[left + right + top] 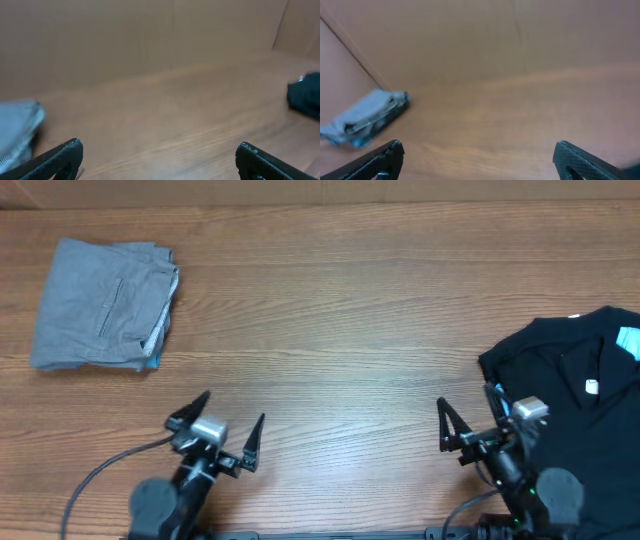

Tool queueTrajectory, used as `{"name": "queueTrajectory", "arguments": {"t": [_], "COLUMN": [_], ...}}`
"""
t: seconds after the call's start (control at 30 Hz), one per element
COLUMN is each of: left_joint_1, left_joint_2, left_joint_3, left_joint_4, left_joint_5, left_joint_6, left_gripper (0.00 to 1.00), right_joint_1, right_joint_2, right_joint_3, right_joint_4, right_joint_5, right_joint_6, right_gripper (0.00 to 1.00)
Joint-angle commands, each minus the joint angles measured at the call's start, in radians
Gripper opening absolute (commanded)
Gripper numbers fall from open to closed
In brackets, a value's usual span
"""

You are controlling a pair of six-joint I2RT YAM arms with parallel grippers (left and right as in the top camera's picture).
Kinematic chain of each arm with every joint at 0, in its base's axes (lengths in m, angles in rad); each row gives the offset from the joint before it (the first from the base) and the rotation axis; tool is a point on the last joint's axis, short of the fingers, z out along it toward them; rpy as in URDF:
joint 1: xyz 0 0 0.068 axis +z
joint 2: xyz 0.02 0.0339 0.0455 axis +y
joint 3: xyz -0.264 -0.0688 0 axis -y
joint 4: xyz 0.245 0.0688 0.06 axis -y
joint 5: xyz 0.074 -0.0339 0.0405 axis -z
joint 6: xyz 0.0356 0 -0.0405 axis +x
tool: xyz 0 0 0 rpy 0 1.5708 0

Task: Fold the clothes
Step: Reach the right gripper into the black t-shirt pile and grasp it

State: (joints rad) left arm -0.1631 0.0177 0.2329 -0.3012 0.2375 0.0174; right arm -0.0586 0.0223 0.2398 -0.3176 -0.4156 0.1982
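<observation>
A folded grey garment (105, 305) lies at the table's far left, with a blue edge showing beneath it. A heap of black clothes (560, 370) sits at the right edge, carrying a small white label (591, 387) and a patch of light blue fabric (630, 340). My left gripper (232, 408) hovers open near the front, well short of the grey garment (17, 125). My right gripper (465, 398) is open too, just left of the black heap. Both wrist views show bare wood between the fingers (159, 145) (477, 144). The grey garment (367, 117) appears far left in the right wrist view.
A brown cardboard wall (150, 40) stands along the back of the wooden table (330, 330). A black cable (100, 475) trails from the left arm at the front edge.
</observation>
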Motion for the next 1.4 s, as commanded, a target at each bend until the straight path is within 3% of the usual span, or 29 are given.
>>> {"name": "queueTrajectory", "arguments": {"t": [0.0,0.17,0.53,0.67,0.83,1.0,1.2,1.37], "left_joint_1": [0.006,0.006,0.006,0.006,0.006,0.006,0.006,0.006], "left_joint_2": [0.077,0.441,1.215,1.326,1.391,1.414,1.416,1.416], "left_joint_3": [0.209,0.535,1.294,1.354,1.354,1.354,1.354,1.354], "left_joint_4": [-0.056,-0.304,-0.877,-0.943,-0.988,-1.0,-0.992,-0.989], "left_joint_5": [-0.047,-0.06,-0.065,-0.014,0.021,0.014,0.012,-0.034], "left_joint_6": [0.009,0.001,0.015,0.021,0.021,0.021,0.029,0.028], "left_gripper": [1.0,1.0,1.0,1.0,1.0,1.0,1.0,1.0], "right_joint_1": [-0.005,-0.005,-0.005,-0.005,-0.006,-0.071,-0.253,-0.267], "right_joint_2": [0.061,0.387,1.154,1.284,1.396,1.473,1.627,1.713], "right_joint_3": [0.179,0.442,1.009,1.034,1.034,1.034,1.031,1.03], "right_joint_4": [-0.042,-0.232,-0.702,-0.683,-0.692,-0.731,-0.791,-0.787], "right_joint_5": [0.012,-0.013,0.0,0.034,0.244,0.405,0.414,0.355], "right_joint_6": [0.02,0.087,0.053,0.052,0.043,0.144,0.146,0.082], "right_gripper": [1.0,1.0,1.0,1.0,1.0,1.0,0.95,0.93]}}
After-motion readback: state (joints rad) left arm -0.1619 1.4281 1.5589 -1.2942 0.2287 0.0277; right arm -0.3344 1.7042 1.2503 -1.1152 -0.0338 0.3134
